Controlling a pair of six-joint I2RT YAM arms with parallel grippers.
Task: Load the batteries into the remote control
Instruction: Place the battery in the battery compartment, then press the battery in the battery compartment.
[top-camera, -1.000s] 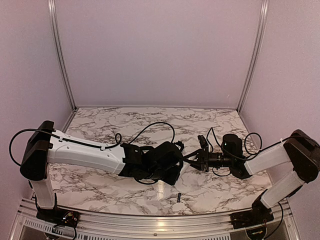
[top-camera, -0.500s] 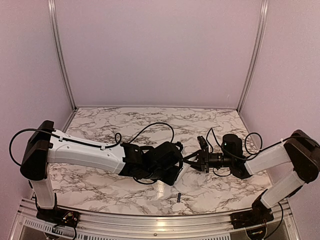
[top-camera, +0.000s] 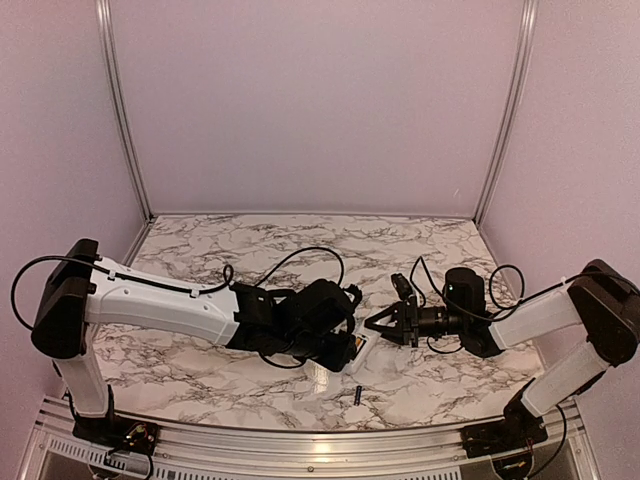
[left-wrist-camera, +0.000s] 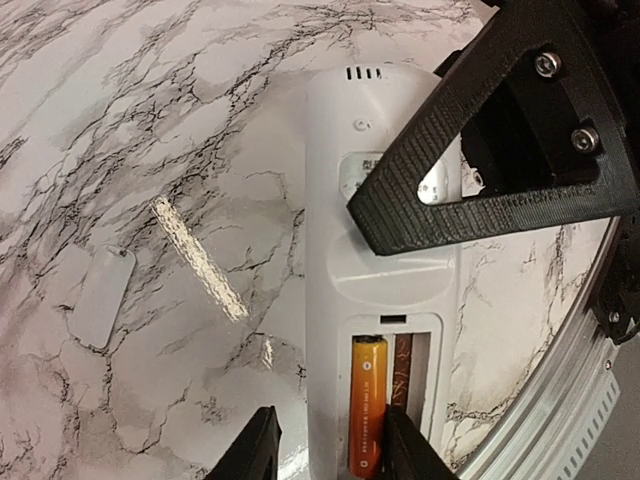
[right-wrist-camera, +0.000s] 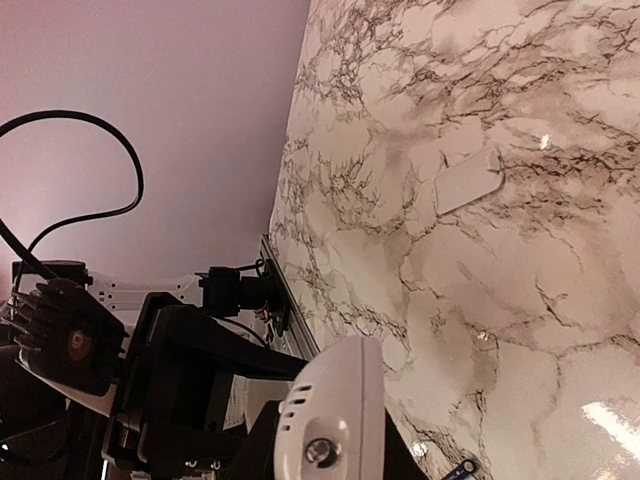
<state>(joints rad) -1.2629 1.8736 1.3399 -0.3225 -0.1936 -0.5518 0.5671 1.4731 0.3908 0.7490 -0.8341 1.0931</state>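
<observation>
Black battery (top-camera: 355, 393) loose on marble table (top-camera: 200, 250), bottom centre of top view. Beyond it remote control (left-wrist-camera: 385, 290) is held up off table, back towards left gripper, compartment open: I see orange battery (left-wrist-camera: 367, 405) in one slot, other slot bare. Left gripper (left-wrist-camera: 326, 445) partly spread over compartment, holding nothing. Right gripper (top-camera: 375, 323) clamped on remote's far end. Battery cover (left-wrist-camera: 98, 297) flat at left of left wrist frame.

Battery (left-wrist-camera: 367, 405) inside remote (left-wrist-camera: 330, 200); strip (left-wrist-camera: 100, 297) lies apart.
</observation>
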